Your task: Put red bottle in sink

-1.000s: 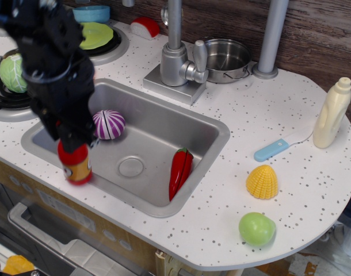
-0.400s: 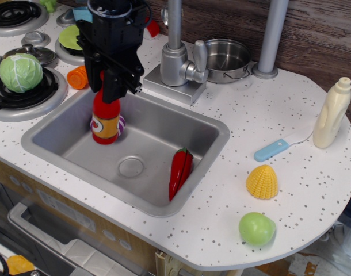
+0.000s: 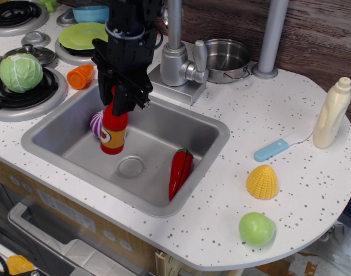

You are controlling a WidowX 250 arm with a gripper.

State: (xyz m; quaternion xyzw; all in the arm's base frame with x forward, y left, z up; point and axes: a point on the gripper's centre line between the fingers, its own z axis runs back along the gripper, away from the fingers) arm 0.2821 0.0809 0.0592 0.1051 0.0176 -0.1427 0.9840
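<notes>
The red bottle [image 3: 114, 133] with its orange-yellow label stands upright inside the sink [image 3: 204, 138], near the basin's left middle, its base at or just above the floor. My black gripper [image 3: 121, 101] comes down from above and is shut on the bottle's neck and cap, which it hides. The round drain [image 3: 130, 167] lies just right of and in front of the bottle.
In the basin are a purple onion [image 3: 96, 122] behind the bottle and a red chili pepper [image 3: 179, 171]. A faucet [image 3: 176, 57] and steel pot [image 3: 226, 58] stand behind. Cabbage [image 3: 16, 72] sits on a stove burner; carrot piece [image 3: 80, 76], cream bottle [image 3: 332, 112], blue tool [image 3: 271, 149], corn [image 3: 262, 181], green fruit [image 3: 257, 228] lie on the counter.
My gripper carried the red bottle from the sink's front left rim up over the basin, then right and down into the sink, in front of the onion.
</notes>
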